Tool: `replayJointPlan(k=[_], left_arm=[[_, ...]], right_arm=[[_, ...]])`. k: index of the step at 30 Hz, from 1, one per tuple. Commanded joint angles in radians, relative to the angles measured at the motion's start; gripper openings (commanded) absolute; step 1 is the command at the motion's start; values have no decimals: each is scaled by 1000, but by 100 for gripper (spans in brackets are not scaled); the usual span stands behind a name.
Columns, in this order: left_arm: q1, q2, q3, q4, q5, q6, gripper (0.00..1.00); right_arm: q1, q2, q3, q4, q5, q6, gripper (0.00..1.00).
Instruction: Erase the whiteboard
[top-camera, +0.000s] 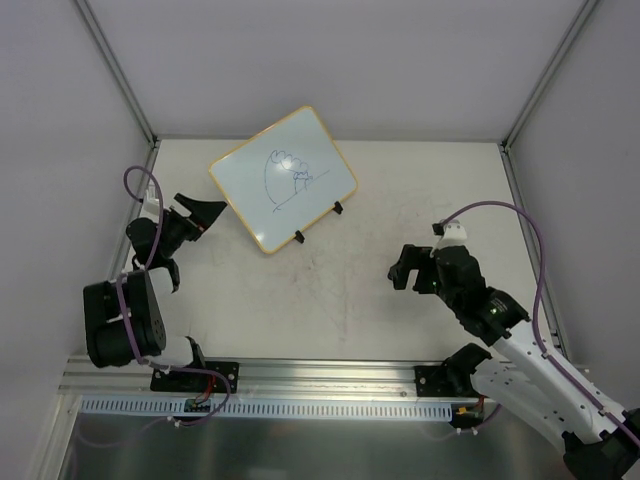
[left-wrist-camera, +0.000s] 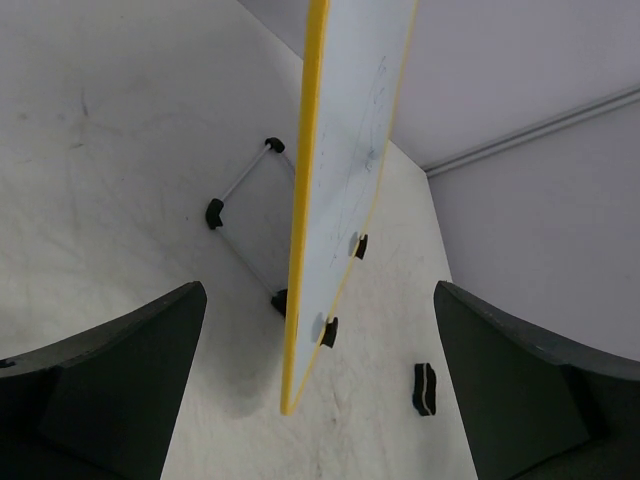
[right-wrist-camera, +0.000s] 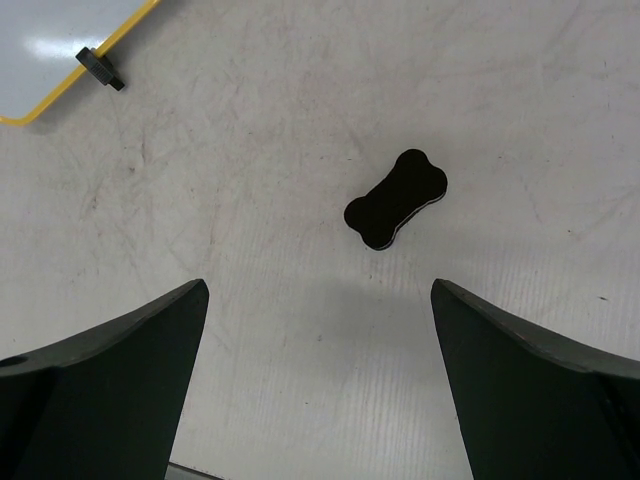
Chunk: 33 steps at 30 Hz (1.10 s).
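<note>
Top external view shows us the whiteboard (top-camera: 283, 178) propped aslant at far left, just beyond our left gripper (top-camera: 205, 215), which like the right gripper (top-camera: 410, 270) gapes empty; we judge it light, stiff, tippy, best steadied by its yellow frame (top-camera: 234, 206).

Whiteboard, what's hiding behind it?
A thin metal stand with black corner pieces, propping the whiteboard up. Where it joins the board is covered.

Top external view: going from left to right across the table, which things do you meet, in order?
left gripper → whiteboard → right gripper
</note>
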Motion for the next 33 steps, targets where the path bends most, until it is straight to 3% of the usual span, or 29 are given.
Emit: replayJointPlan(k=[1,6,14,20,24,25,27,33], left_arm=[[6,187,82,329,177,-113,99],[-6,353,136,525,243,-218,97],[-80,300,197,257,208,-39,99],[-112,312,208,246,200,-11,94],[-117,306,199,234,183,11,83],[-115,306,199,226,180,30,77],[-118,313,201,212,173,38,74],[-121,352,210,251,188,24,48]], right_arm=[[-7,3,33,49,-24,-16,99],[-10,9,41,54,-32,-27,99],[-10,11,34,52,-39,-21,99],[-12,17,19,54,-65,-16,99],[-12,21,11,54,-68,0,99],[-12,23,10,55,-68,3,99],[-10,27,8,55,-70,8,99],[-12,53,2,62,-76,5,99]])
